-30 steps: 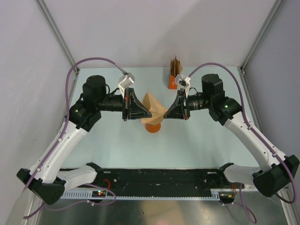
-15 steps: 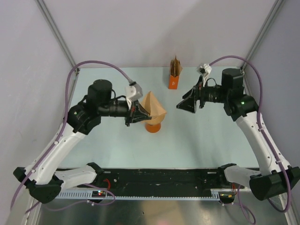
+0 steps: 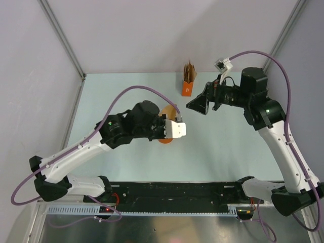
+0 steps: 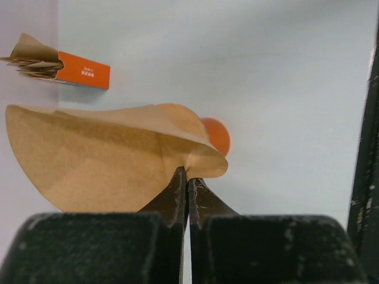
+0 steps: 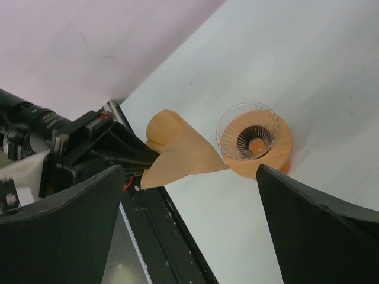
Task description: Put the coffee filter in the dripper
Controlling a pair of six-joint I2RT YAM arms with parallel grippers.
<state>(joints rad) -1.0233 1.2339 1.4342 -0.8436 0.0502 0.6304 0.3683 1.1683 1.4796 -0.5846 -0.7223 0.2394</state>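
Two arms are seen over the pale desk [image 3: 101, 91]. The left gripper [image 4: 188, 177] is clenched on the coffee filter [image 4: 100, 157]: its dark fingers [image 4: 172, 198] are pressed together, and a fold of the light-brown paper is pinched between their tips. The filter is carried in the air, spread into a loose curved fan, and is not seated in the dripper [image 5: 228, 124]. In the right wrist view the paper is seen beside the dripper, with its pointed corner close to the clear ribbed rim; whether the two touch cannot be told. The dripper is set upright on an orange round base [image 5: 281, 151] near the middle of the desk. In the top view both are largely covered by the left arm's wrist. The right gripper [image 3: 197, 104] is released, its jaws spread wide and holding nothing. It is held above the desk, to the right of the dripper and apart from it. An orange box [image 3: 187, 89], with a bunch of brown papers standing out of it, is placed near the far edge of the desk, just right of its middle.
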